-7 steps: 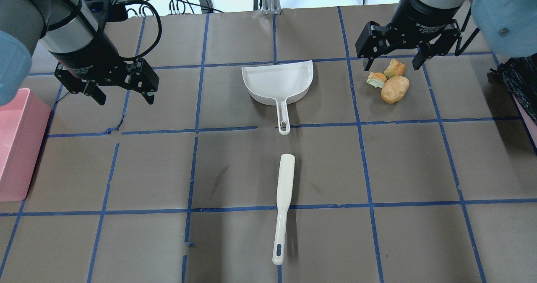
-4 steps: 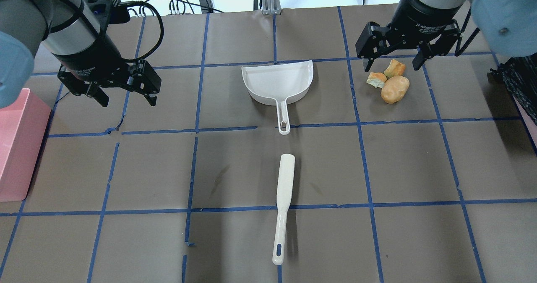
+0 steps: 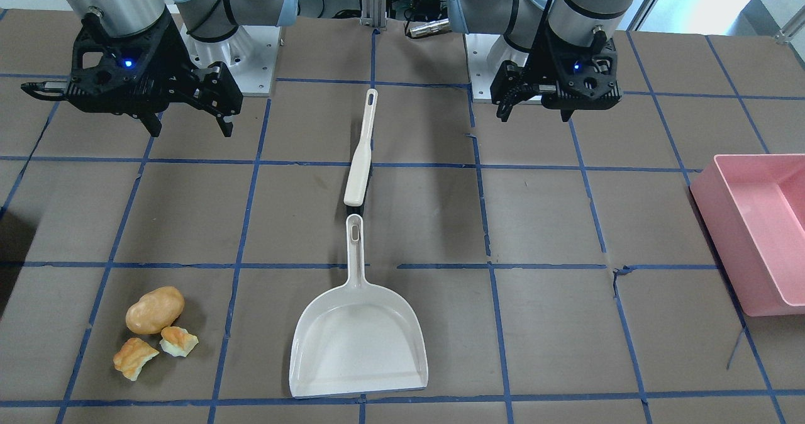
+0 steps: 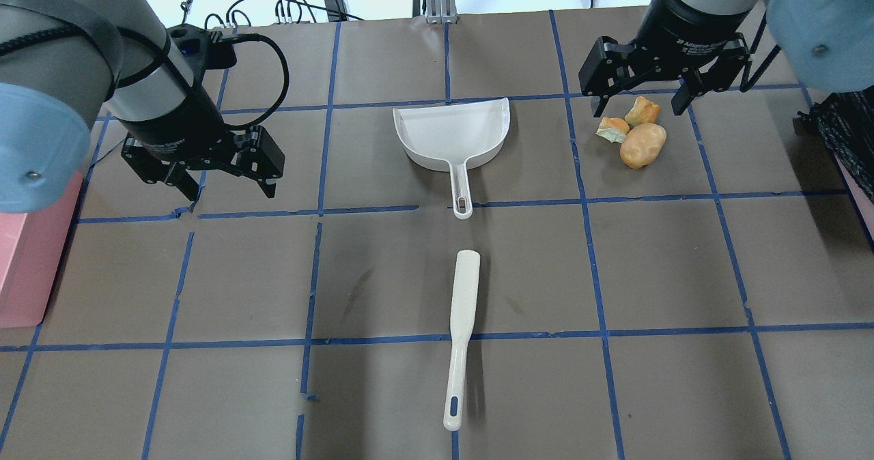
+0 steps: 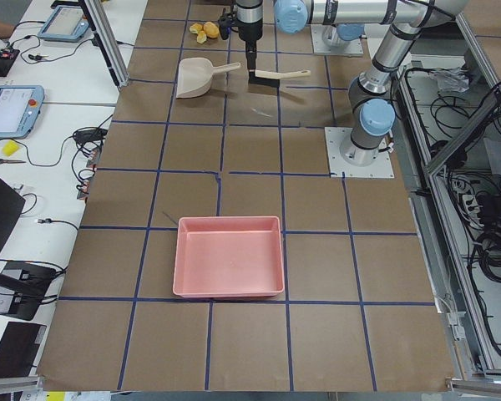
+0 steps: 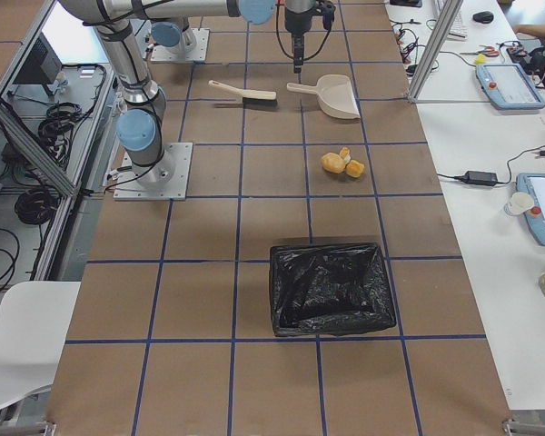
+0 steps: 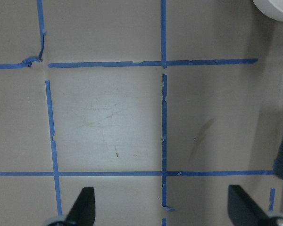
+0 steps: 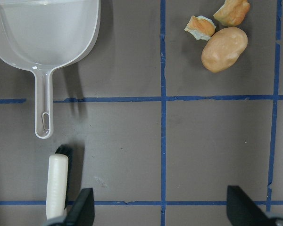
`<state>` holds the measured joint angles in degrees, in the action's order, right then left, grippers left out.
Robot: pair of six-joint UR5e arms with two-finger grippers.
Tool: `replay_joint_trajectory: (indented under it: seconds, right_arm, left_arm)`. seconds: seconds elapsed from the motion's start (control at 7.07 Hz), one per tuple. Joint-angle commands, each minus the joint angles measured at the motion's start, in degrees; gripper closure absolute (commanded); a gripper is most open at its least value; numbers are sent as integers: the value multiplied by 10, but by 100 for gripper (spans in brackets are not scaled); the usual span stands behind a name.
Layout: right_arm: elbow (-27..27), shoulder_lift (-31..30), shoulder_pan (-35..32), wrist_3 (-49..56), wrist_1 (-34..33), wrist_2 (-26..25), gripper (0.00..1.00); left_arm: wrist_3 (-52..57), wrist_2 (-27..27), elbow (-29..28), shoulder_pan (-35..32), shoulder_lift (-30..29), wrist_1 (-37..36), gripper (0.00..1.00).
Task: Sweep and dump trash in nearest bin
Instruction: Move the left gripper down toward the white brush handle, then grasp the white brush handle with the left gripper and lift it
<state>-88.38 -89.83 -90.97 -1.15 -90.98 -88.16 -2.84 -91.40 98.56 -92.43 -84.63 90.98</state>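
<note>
Two sets of jaws, both spread wide and empty, hang above the desk (image 4: 382,276). Far to my left sits the pink bin (image 4: 31,269), with my left jaws well to the right of it over bare desk. In the middle lie the white dustpan (image 4: 450,132), mouth away from me, and the white brush (image 4: 463,323), in line just short of its handle. Right of them lies the trash: a potato-shaped lump (image 4: 642,145), one bread chunk (image 4: 612,129) and a second chunk (image 4: 642,110) close by it, well ahead of my right jaws. A black-lined bin (image 6: 331,288) stands farther right.
</note>
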Motion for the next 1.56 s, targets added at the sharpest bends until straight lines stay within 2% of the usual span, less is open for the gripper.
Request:
replay_joint_trajectory:
  seconds: [0.0, 0.14, 0.28, 0.57, 0.71, 0.85, 0.99, 1.42]
  right_arm:
    - [0, -1, 0, 0, 0, 1, 0]
    - [0, -2, 0, 1, 0, 2, 0]
    - [0, -2, 0, 2, 0, 2, 0]
    - [-10, -9, 0, 3, 0, 6, 0]
    - [-18, -13, 0, 4, -2, 6, 0]
    - [-18, -12, 0, 4, -3, 6, 0]
    - [-18, -12, 1, 4, -4, 6, 0]
    - [-18, -11, 3, 4, -5, 6, 0]
  left_arm:
    - [-74, -1, 42, -103, 8, -31, 0]
    - [-94, 3, 61, -134, 12, -60, 0]
    - [-134, 67, 80, -145, 22, -76, 0]
    - [-144, 83, 133, -179, 50, -136, 0]
    - [-143, 84, 177, -188, 41, -199, 0]
    - [-143, 80, 242, -218, 39, -304, 2]
    - [-162, 75, 280, -235, 28, -425, 0]
    - [-254, 77, 287, -277, -3, -433, 0]
